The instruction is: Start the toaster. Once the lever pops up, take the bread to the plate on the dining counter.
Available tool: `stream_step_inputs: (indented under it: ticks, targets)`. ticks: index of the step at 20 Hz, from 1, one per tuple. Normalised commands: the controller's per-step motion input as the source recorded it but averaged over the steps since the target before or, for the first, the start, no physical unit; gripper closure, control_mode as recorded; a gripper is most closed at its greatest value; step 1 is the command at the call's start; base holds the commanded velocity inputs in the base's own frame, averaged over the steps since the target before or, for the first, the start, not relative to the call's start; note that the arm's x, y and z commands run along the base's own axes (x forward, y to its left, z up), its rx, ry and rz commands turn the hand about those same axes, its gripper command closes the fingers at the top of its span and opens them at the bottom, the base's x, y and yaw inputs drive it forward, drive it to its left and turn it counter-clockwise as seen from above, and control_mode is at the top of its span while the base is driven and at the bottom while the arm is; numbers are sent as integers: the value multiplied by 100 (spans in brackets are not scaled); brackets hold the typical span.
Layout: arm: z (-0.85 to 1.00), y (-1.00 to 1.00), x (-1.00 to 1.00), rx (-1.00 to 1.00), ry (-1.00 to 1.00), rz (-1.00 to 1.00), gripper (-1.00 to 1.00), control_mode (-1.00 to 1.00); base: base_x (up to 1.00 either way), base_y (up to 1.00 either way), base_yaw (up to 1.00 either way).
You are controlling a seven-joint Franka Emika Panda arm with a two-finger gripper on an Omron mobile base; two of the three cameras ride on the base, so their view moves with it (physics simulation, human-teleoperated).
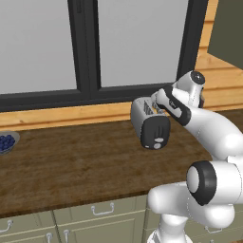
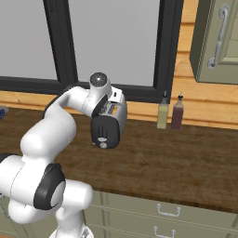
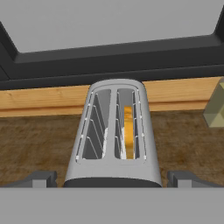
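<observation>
Probably the bread [image 3: 128, 131], sunk in the toaster's [image 3: 114, 131] right slot, is light and crumbly; the spread, empty gripper [image 3: 113, 178] should pinch its top edge.

Toaster [image 3: 114, 144] body is brushed silver-grey metal with a soft sheen, thin wire guards in the slots, and a smooth black plastic-looking end panel [image 1: 155, 132]; the bread [image 3: 127, 133] in the right slot looks matt golden-tan. Counter [image 1: 71, 161] is dark wood-grain, matt, with a lighter honey wood backsplash [image 2: 204, 107] and matt greenish-grey drawer fronts [image 1: 95, 216] with pale metal handles. Two bottles [image 2: 169, 111] look smooth and slightly glossy.
</observation>
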Motion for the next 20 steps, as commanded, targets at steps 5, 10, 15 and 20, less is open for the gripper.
stream_step_inputs:
  ticks: [5,10,15,20]
  targets:
    - [0,0,0,0,0,0,-100,-100,0,0,0]
    - [0,0,0,0,0,0,-100,-100,0,0,0]
    - [0,0,0,0,0,0,-100,-100,0,0,0]
    - [0,0,0,0,0,0,-100,-100,0,0,0]
